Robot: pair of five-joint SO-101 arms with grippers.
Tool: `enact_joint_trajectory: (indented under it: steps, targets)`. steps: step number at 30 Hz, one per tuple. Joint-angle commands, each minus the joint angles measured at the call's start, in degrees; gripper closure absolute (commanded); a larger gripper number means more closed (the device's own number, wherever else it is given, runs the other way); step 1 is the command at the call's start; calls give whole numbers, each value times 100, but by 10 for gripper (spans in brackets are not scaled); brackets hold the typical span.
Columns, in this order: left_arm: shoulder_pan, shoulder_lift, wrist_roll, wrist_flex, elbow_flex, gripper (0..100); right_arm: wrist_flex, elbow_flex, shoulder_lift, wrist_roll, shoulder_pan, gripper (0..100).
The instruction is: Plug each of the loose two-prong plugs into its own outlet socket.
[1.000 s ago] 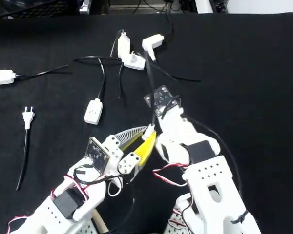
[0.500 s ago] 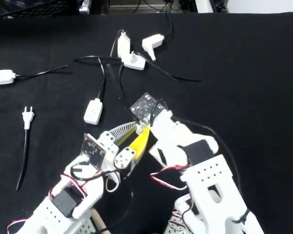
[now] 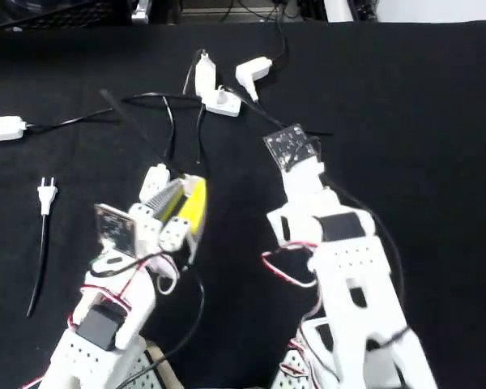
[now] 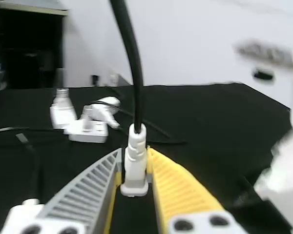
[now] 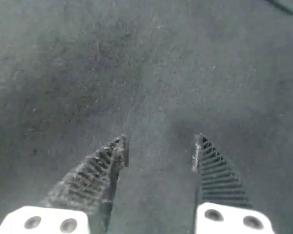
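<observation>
My left gripper [image 4: 135, 155] is shut on a white two-prong plug [image 4: 136, 163], whose black cable [image 4: 129, 58] rises from between the grey and yellow fingers. In the high view the left gripper [image 3: 175, 197] hovers just right of a white outlet socket [image 3: 155, 180] lying on the black cloth. Another loose two-prong plug [image 3: 46, 193] lies at the far left with its cable trailing toward me. My right gripper [image 5: 158, 144] is open over bare black cloth, holding nothing. The right arm [image 3: 324, 227] stands right of centre.
A cluster of white sockets and plugs [image 3: 222, 100] with tangled black cables lies at the back centre, also seen ahead in the left wrist view [image 4: 87, 129]. A white adapter [image 3: 4, 127] rests at the far left edge. The table's right half is bare cloth.
The left gripper has carried the plug leftward and away from me, up to the white outlet socket. The right arm has swung away from it to the right and farther back.
</observation>
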Motion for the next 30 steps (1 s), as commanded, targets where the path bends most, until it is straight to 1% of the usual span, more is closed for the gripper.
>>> enact_joint_trajectory:
  steps: [1, 5, 8, 11, 14, 15, 17, 20, 22, 25, 28, 30]
  targets:
    - [-374, -35, 202, -105, -40, 970, -510, -470, 1121, -149, 70, 780]
    - [-813, -35, 211, -149, 145, 970, -993, -769, 2396, -141, 44, 780]
    - [-1235, -35, 220, -387, 136, 970, -1020, -1174, 3116, -167, -26, 780]
    - [-1569, -35, 475, -791, 145, 970, -835, -1481, 3451, -132, -88, 780]
    - [-1613, -26, 703, -870, 145, 970, -826, -1508, 3477, -123, -88, 780]
    - [-1543, -26, 782, -791, 145, 970, -826, -1508, 3477, -123, -88, 780]
    - [-1323, -26, 932, -352, 145, 970, -826, -1508, 3477, -123, -79, 780]
    - [-752, -26, 941, 484, 145, 970, -765, -1516, 3468, -123, -53, 780]
    - [-295, -26, 932, 818, 145, 970, -527, -1604, 3371, -141, -53, 780]
    - [207, -35, 932, 826, 145, 970, -141, -1684, 2870, -167, -97, 780]
    - [488, -35, 932, 888, 145, 970, -105, -1437, 2141, -176, -105, 780]
    - [637, -35, 932, 1029, 145, 970, -185, -1156, 1675, -176, -237, 780]
